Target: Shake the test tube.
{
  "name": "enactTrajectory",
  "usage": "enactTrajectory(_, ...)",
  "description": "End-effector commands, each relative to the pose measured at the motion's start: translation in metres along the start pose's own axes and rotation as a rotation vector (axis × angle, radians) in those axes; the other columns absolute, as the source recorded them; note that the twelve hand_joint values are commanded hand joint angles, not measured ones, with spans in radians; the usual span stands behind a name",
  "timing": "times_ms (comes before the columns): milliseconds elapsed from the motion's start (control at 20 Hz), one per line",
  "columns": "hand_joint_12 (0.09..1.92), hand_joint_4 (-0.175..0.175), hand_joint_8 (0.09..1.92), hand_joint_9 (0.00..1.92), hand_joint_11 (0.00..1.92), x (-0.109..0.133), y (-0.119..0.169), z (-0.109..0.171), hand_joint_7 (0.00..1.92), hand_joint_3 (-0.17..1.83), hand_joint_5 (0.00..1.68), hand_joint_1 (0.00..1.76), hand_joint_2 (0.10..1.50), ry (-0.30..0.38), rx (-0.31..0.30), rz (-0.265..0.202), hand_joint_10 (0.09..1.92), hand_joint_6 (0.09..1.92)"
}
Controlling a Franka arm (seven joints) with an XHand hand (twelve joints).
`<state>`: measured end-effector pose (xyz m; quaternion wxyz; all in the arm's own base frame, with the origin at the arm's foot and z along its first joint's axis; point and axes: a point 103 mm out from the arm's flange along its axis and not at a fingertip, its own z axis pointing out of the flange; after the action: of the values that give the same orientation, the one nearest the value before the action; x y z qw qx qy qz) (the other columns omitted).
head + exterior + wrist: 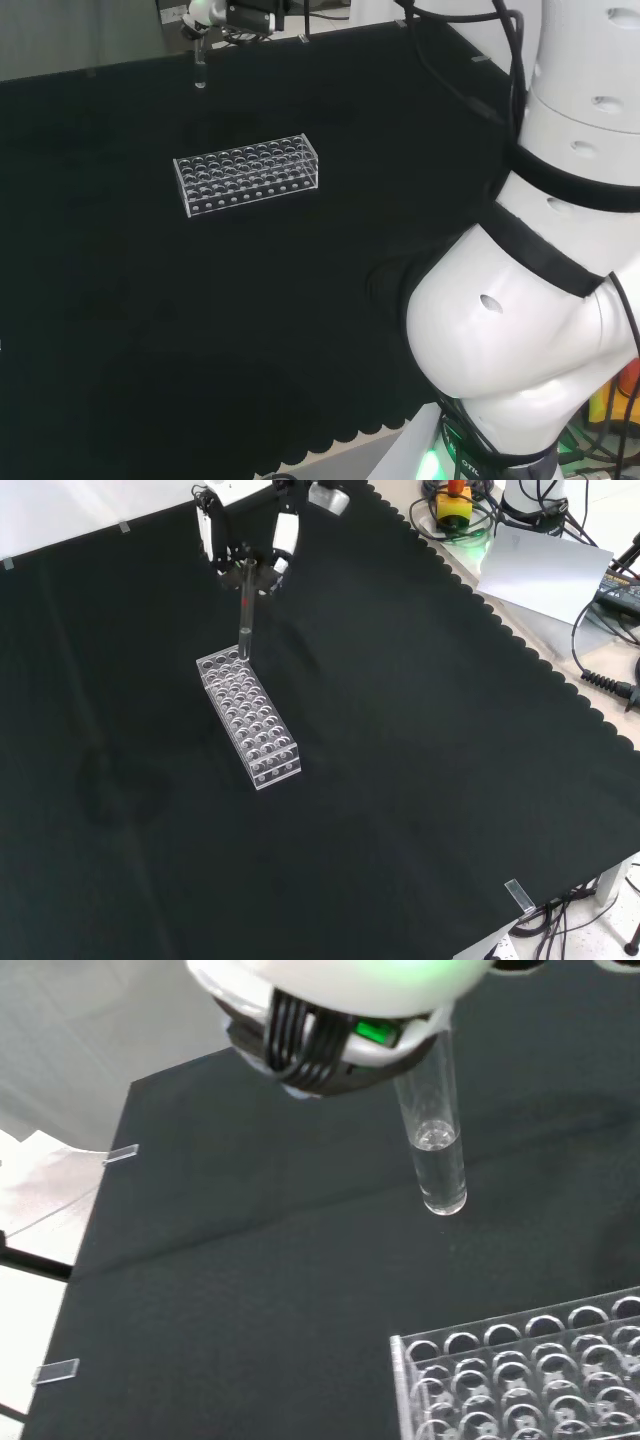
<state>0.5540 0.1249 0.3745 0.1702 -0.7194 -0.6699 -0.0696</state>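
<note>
Here the hand pinches the test tube upright, with clear liquid inside, above the rack.

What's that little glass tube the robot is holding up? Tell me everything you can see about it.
The test tube is a narrow, clear cylinder with a rounded bottom, holding a little clear liquid in its lower end. It hangs roughly upright, gripped at its top by the hand, lifted above the black cloth. It is clear of the rack and touches nothing else.
</note>
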Motion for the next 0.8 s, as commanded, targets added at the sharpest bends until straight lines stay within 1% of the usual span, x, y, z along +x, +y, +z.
enactTrajectory(50,0.86,-0.175,0.52,1.62,1.24,-0.050,-0.002,-0.014,1.70,0.58,1.29,1.22,0.70,-0.046,-0.032,0.083,0.68,0.60)
enactTrajectory(300,0.86,-0.175,0.52,1.62,1.24,-0.118,-0.011,-0.027,1.69,0.58,1.29,1.22,0.70,-0.106,-0.060,0.206,0.68,0.60)
enactTrajectory(500,0.86,-0.175,0.52,1.61,1.24,-0.170,-0.020,-0.042,1.69,0.58,1.29,1.22,0.70,-0.176,-0.091,0.301,0.68,0.60)
enactTrajectory(650,0.86,-0.175,0.53,1.61,1.24,-0.202,-0.024,-0.055,1.69,0.59,1.29,1.22,0.69,-0.206,-0.115,0.379,0.68,0.60)
enactTrajectory(700,0.86,-0.175,0.53,1.61,1.24,-0.209,-0.025,-0.059,1.69,0.59,1.29,1.22,0.69,-0.213,-0.124,0.398,0.68,0.60)
enactTrajectory(800,0.86,-0.175,0.53,1.61,1.24,-0.220,-0.028,-0.066,1.69,0.59,1.29,1.22,0.69,-0.217,-0.136,0.420,0.68,0.60)
